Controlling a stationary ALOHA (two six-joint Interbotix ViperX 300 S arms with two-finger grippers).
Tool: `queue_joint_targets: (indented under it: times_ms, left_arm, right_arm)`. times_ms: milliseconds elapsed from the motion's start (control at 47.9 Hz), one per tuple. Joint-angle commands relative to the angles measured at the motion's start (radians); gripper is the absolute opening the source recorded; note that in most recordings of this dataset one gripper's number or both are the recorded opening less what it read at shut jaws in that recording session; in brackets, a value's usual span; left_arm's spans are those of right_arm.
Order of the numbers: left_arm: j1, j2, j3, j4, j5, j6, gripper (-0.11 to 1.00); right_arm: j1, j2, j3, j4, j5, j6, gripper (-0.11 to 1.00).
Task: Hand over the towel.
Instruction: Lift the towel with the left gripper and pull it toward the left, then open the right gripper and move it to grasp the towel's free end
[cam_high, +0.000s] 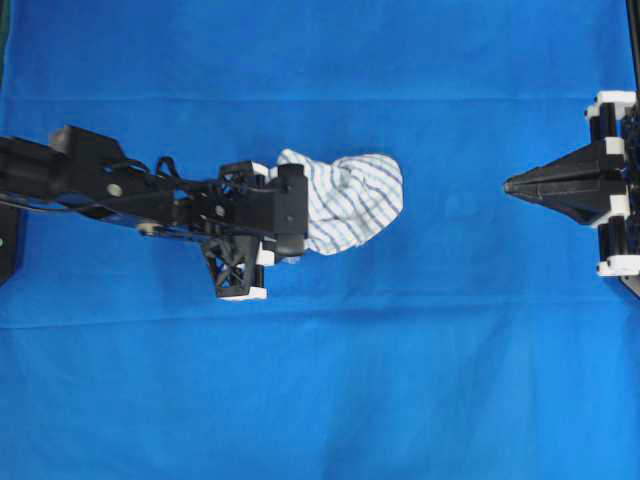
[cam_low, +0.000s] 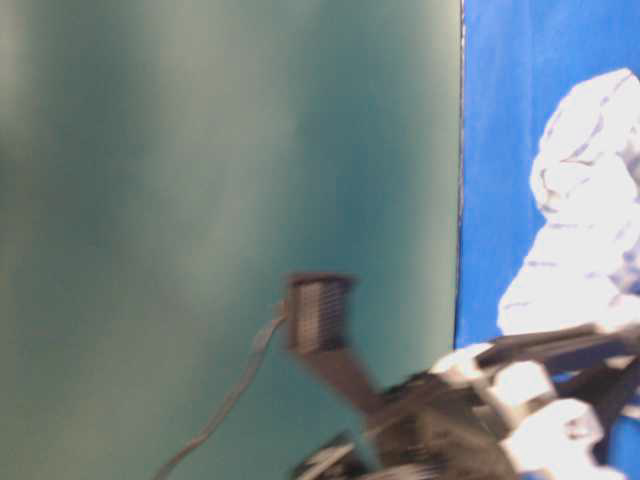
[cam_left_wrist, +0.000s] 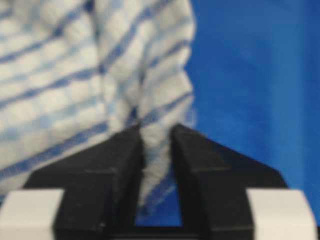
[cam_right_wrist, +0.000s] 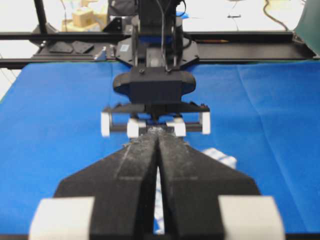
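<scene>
Left gripper (cam_left_wrist: 157, 145) pinched on a fold of the towel (cam_high: 345, 200), arm stretched level over the tablecloth (cam_high: 320, 400), right gripper (cam_high: 512, 186) closed, empty, well apart.

This looks like a robotics lab: a blue tablecloth (cam_high: 320, 400) covers the bench, black metal framing (cam_right_wrist: 75, 36) runs behind it, cables (cam_right_wrist: 272, 17) trail about, and a teal backdrop (cam_low: 200, 200) stands alongside.
</scene>
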Motion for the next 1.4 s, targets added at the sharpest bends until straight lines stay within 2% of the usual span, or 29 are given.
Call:
queue_joint_targets:
  times_ms: [0, 146, 292, 626, 1002, 1211, 1252, 1378]
  left_arm:
    - [0.003, -0.107, -0.005, -0.002, -0.005, -0.003, 0.13]
    - [0.003, -0.267, -0.003, -0.002, -0.012, -0.003, 0.13]
    - [-0.003, -0.405, 0.011, -0.002, -0.074, -0.003, 0.13]
    - [-0.028, -0.607, 0.117, -0.002, -0.236, -0.008, 0.13]
    - [-0.028, -0.627, 0.140, -0.002, -0.265, -0.009, 0.13]
    - [-0.028, -0.626, 0.140, -0.002, -0.265, -0.009, 0.13]
    - [-0.028, -0.626, 0.140, -0.002, -0.265, -0.009, 0.13]
    - [-0.028, -0.626, 0.138, -0.002, -0.265, -0.009, 0.13]
  right_arm:
    - [0.000, 0.006, -0.014, 0.002, -0.003, 0.002, 0.00]
    - [-0.002, 0.005, -0.015, 0.002, -0.003, 0.000, 0.00]
    - [-0.002, 0.003, -0.017, 0.000, -0.003, -0.003, 0.00]
    - [0.000, 0.000, -0.015, 0.000, -0.006, -0.005, 0.00]
    - [0.000, 0.008, -0.017, 0.002, -0.025, 0.003, 0.00]
    - [0.000, 0.058, -0.034, 0.002, -0.052, 0.023, 0.02]
    - [0.000, 0.074, -0.040, 0.002, -0.060, 0.029, 0.08]
    - [0.000, 0.150, -0.084, 0.005, -0.094, 0.043, 0.45]
